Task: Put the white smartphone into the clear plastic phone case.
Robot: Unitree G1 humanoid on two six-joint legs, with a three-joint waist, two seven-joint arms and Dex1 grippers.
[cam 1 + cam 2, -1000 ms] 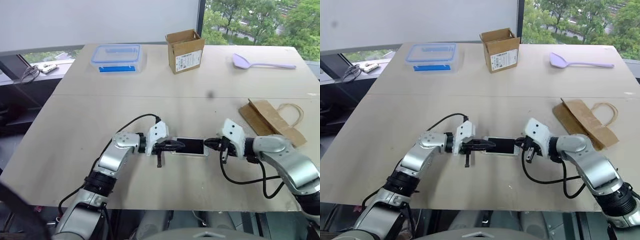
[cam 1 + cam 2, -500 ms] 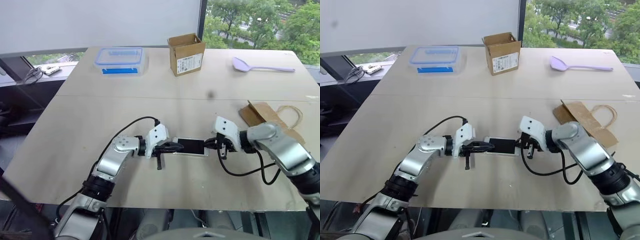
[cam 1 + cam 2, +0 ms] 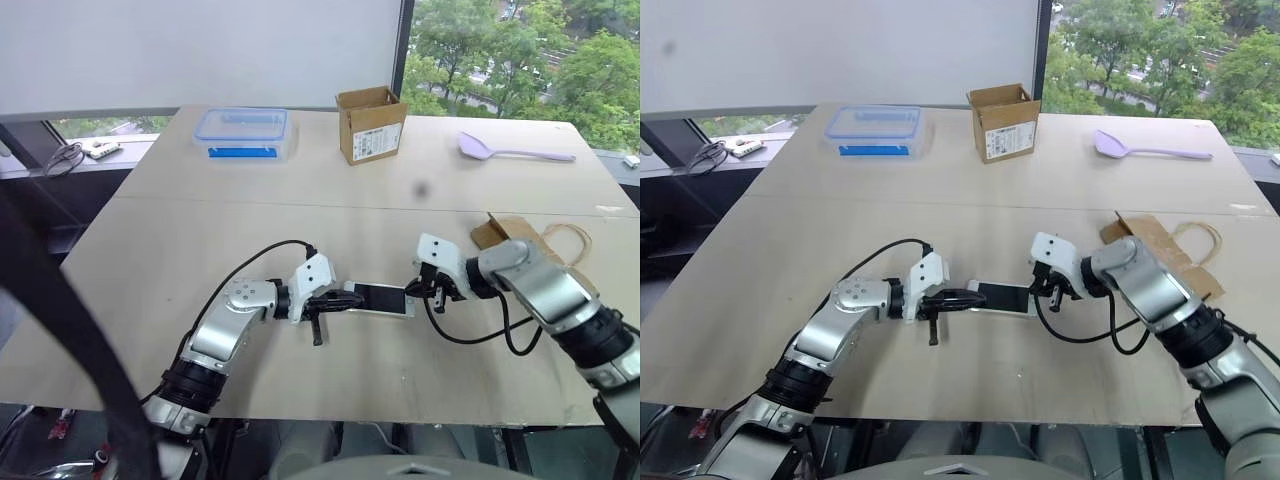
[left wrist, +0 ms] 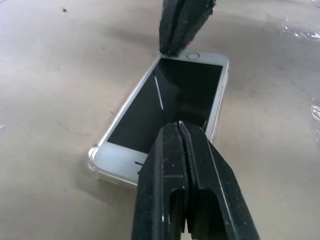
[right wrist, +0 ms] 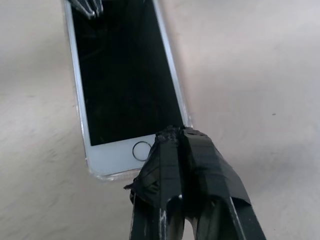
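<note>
Two closed pincers, left pincer and right pincer, touch opposite ends of the white smartphone (inside the clear plastic phone case) on a beige counter beside windows.

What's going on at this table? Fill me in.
The robot is fitting the white smartphone into the clear plastic phone case. The phone lies screen-up on the table, with the case's clear rim showing around its edges. The left gripper and right gripper, both shut, press at opposite ends of the phone, apparently seating it. Whether it has fully snapped in is hard to tell.
</note>
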